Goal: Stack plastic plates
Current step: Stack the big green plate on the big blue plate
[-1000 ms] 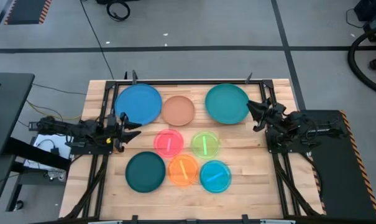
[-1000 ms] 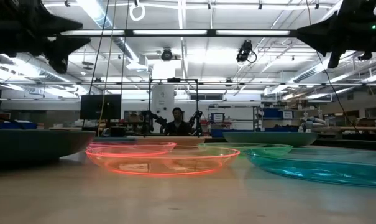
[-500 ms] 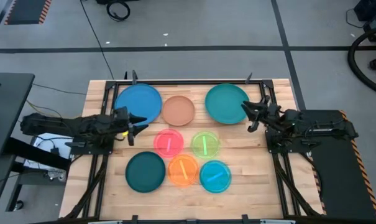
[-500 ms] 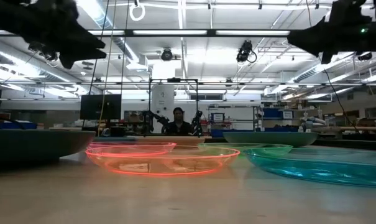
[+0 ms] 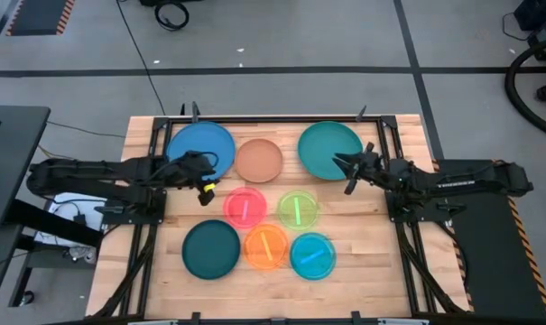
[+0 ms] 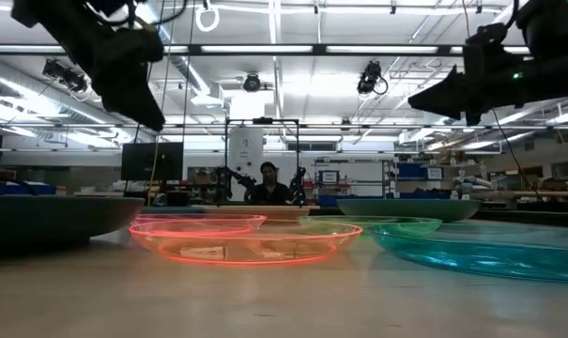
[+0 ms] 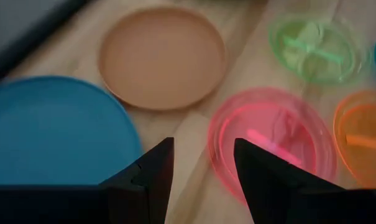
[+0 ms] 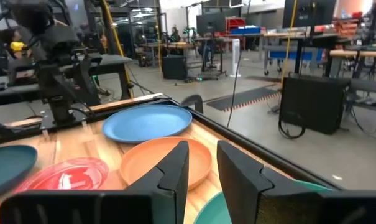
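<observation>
Both arms have swung in over the desk point(image 5: 381, 236): left gripper point(image 5: 203, 185), fingers narrowly parted, nears the pink plate point(image 5: 245, 207); right gripper point(image 5: 345, 171), likewise empty, reaches the teal plate point(image 5: 322, 147). Nothing stacked yet.

Grey taped floor point(image 5: 282, 45), workshop benches point(image 8: 312, 43) under ceiling strip lights point(image 6: 265, 49)

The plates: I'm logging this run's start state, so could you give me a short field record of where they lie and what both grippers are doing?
back row: blue plate, tan plate, teal plate
middle row: pink plate, green plate
front row: dark teal plate, orange plate, light blue plate
stacked: none yet
left gripper: open, empty, between blue and pink plates
right gripper: open, empty, over teal plate's edge
</observation>
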Tool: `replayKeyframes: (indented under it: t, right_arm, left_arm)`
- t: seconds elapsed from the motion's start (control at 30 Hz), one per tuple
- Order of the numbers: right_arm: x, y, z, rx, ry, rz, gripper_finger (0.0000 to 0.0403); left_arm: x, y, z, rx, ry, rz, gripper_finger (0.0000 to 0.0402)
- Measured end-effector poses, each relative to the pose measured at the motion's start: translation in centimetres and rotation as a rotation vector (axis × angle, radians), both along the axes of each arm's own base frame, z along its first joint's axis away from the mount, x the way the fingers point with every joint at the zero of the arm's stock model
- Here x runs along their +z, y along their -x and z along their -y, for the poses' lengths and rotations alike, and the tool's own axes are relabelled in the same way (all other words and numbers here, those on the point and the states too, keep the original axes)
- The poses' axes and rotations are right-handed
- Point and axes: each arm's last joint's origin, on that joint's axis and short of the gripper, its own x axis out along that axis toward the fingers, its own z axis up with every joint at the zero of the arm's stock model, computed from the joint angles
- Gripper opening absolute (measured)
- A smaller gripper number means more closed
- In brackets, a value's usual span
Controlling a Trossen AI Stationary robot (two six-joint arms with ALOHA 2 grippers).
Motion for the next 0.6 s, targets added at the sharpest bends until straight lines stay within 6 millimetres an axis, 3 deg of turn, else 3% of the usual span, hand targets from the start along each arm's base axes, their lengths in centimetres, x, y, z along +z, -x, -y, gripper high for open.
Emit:
replayKeyframes:
  t: [0.33,0.6]
  right_arm:
    - [1.9,-5.1,1.6,0.057,0.046,-0.167,0.0094]
    - [1.7,-9.0,2.9,0.107,0.040,-0.282,0.0094]
  left_arm:
    - [-3.8,-1.7,-3.1,0.028,0.073,-0.244,0.0176]
    - [-5.9,-2.2,-3.9,0.042,0.097,-0.374,0.0176]
